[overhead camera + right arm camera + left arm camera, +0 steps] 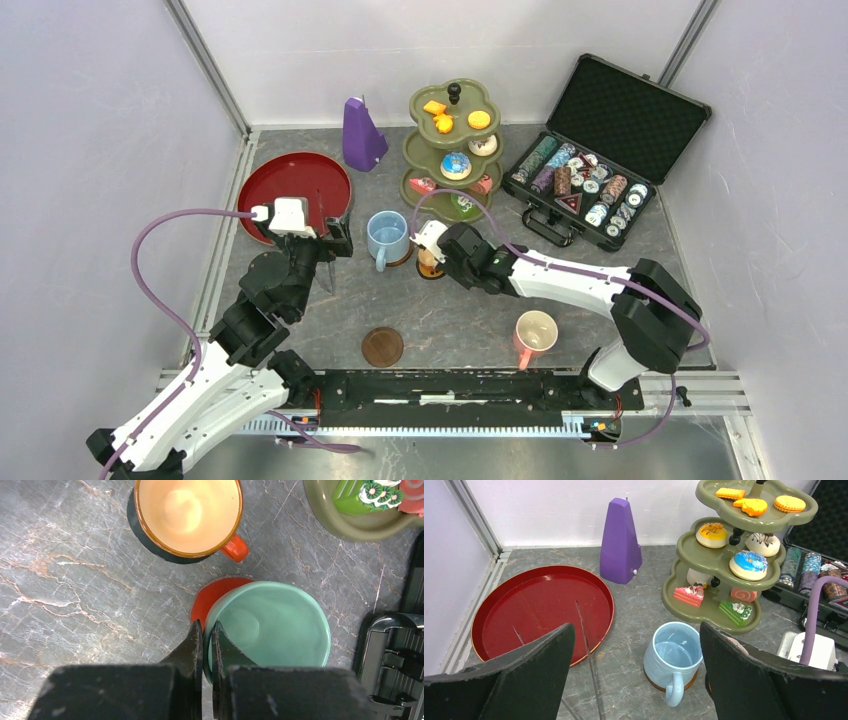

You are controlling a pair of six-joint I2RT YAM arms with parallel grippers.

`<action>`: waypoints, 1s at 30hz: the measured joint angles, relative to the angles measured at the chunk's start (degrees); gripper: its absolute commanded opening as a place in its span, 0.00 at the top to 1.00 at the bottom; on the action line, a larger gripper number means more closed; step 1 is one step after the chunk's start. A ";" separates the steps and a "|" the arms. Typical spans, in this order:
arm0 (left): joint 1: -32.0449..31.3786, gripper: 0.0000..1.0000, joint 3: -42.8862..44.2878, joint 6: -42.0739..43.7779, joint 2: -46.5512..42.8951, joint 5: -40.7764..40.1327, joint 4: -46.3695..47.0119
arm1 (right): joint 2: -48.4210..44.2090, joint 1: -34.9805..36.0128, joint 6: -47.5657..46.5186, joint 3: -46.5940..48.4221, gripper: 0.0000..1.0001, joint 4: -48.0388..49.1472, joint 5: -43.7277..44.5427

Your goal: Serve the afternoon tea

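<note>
bright, even overhead light, soft short shadows, sharp focus, near fingers [529, 680] slightly blurred

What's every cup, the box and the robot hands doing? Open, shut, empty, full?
blue mug, upright, empty
orange mug, upright, empty
teal mug, empty, rim gripped
pink mug, upright, empty
black case, lid open
three-tier stand, holding cakes
left gripper, open
right gripper, shut on teal mug
</note>
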 measured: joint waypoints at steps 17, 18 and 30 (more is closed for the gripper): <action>0.00 0.00 0.00 0.00 0.09 -0.02 0.00 | 1.11 1.05 0.48 -1.68 1.00 3.39 0.94; 0.00 0.00 0.00 0.00 0.09 -0.02 0.00 | 1.36 1.05 0.48 -1.79 1.00 3.63 1.07; 0.00 0.00 0.00 0.00 0.09 -0.02 0.00 | 1.22 1.73 0.79 -2.21 0.43 3.41 3.06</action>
